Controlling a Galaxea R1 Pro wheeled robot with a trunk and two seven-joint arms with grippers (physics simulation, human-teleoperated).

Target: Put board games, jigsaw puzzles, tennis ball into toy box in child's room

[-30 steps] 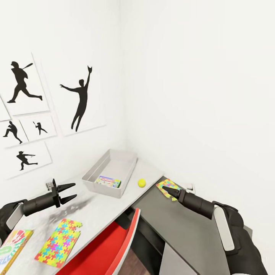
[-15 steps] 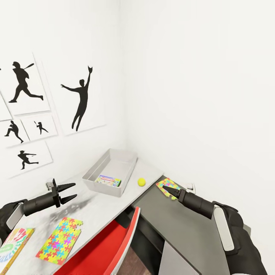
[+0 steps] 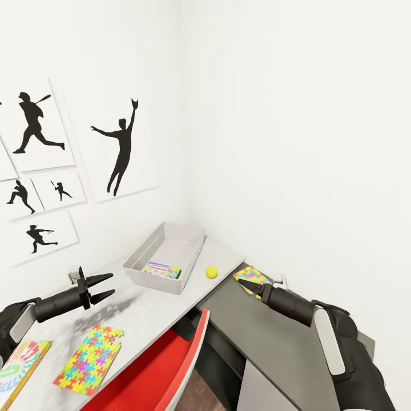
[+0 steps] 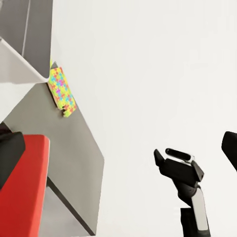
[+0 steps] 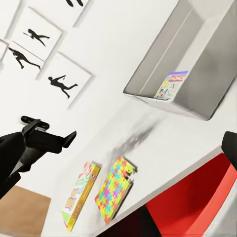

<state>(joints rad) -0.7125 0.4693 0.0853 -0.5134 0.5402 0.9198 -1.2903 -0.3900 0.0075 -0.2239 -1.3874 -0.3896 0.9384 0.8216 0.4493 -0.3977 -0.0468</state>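
Note:
The light grey toy box (image 3: 147,249) stands on the table (image 3: 142,311) by the wall corner, with one board game (image 3: 162,270) lying inside. The tennis ball (image 3: 212,272) rests just right of it. One jigsaw puzzle (image 3: 254,275) lies on the lower dark cabinet; my right gripper (image 3: 244,283) hovers open well away from it, not holding it. A second jigsaw puzzle (image 3: 91,359) and another board game (image 3: 17,366) lie at the table's near left. My left gripper (image 3: 107,286) hangs open above the table, left of the toy box. The bed is out of view.
A red chair (image 3: 165,371) is pushed under the table's front edge, between my arms. White walls meet right behind the toy box, with black baseball posters (image 3: 120,148) on the left one. The dark cabinet top (image 3: 285,348) runs toward me on the right.
My right gripper has edged a little to the left in the air. The left arm and the toys have stayed put.

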